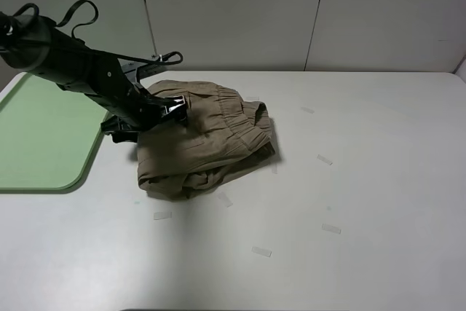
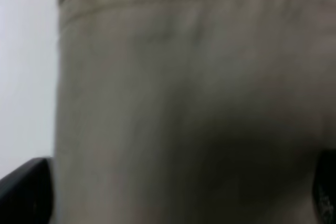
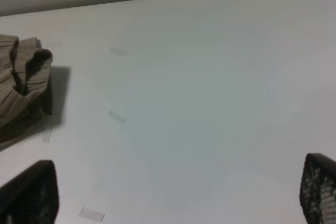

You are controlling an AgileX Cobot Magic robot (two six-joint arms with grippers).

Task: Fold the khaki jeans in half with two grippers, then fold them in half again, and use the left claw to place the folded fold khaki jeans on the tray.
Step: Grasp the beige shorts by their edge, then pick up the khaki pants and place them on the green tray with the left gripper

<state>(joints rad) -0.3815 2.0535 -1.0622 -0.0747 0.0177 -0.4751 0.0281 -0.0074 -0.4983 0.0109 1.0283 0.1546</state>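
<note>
The khaki jeans (image 1: 207,140) lie folded in a thick bundle on the white table, just right of the tray (image 1: 36,143), which is mint green and bare at the left edge. My left claw (image 1: 172,111) reaches in from the left and sits at the bundle's upper left edge. In the left wrist view the khaki cloth (image 2: 184,77) fills the frame, and the left claw (image 2: 176,198) has its fingertips (image 2: 26,190) spread wide at the two corners with cloth between them. My right gripper (image 3: 178,192) is open and empty over bare table, well right of the jeans (image 3: 21,82); it is outside the high view.
Several small clear tape strips (image 1: 325,159) lie scattered on the white table (image 1: 378,180) to the right of and in front of the jeans. A grey panelled wall stands behind the table's far edge.
</note>
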